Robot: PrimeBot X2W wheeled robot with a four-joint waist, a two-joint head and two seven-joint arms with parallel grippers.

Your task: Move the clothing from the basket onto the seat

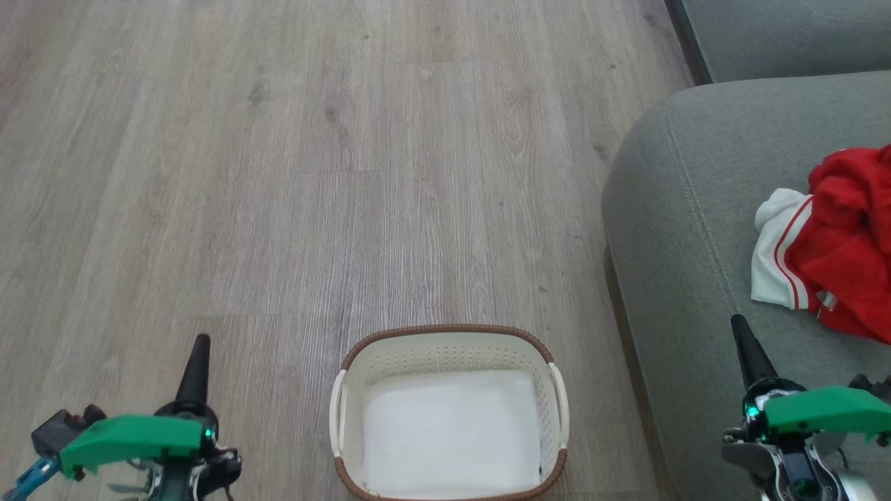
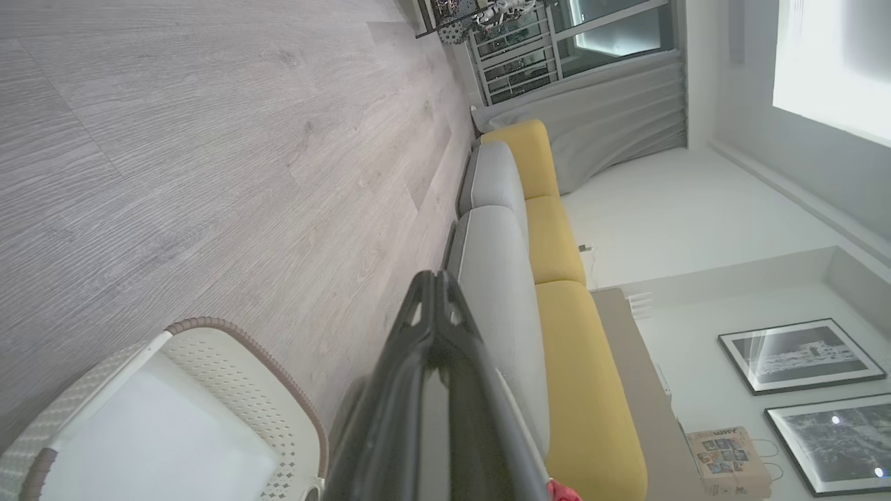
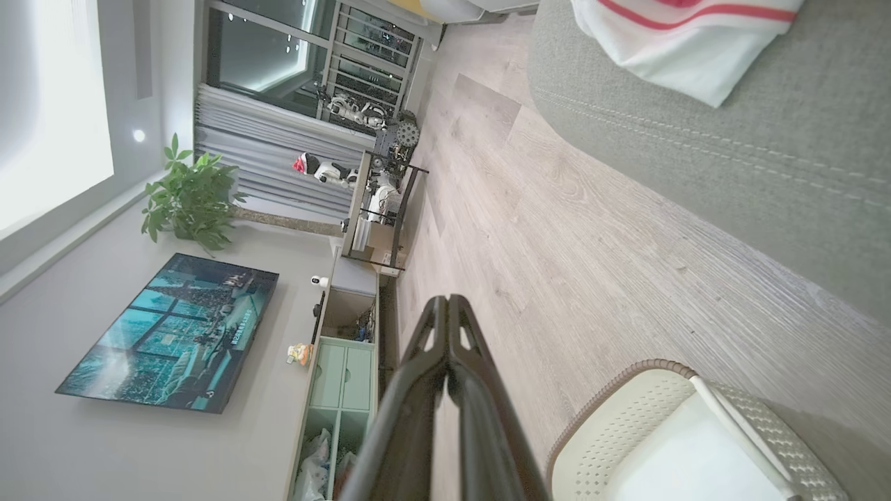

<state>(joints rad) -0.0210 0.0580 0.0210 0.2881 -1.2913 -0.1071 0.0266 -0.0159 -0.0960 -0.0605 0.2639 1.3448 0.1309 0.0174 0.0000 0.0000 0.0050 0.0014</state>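
I see wood floor [image 1: 278, 174] under the basket [image 1: 445, 348] and clothing [image 1: 846, 243] on the seat [image 1: 682, 209]. My left gripper [image 1: 201, 344] and right gripper [image 1: 739, 327] are pinched closed, empty.

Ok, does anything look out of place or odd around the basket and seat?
Nothing stands out. The clothing lies crumpled on the seat, back from its edge. The basket stands upright on the floor, holding just its white liner. The left tool and right tool are shut and empty.
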